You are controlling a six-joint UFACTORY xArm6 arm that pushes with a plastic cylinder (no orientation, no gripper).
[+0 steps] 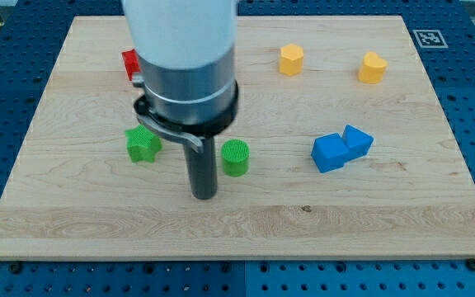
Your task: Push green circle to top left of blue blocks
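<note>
The green circle stands on the wooden board, left of the middle. Two blue blocks touch each other at the view's right of centre, a cube on the left and a second block on the right. My tip is on the board just to the view's lower left of the green circle, close to it, with a small gap. The arm's white and grey body hides the board above the rod.
A green star-shaped block lies left of the rod. A red block is partly hidden behind the arm at the upper left. Two yellow blocks sit near the top right. The board's edge runs along the bottom.
</note>
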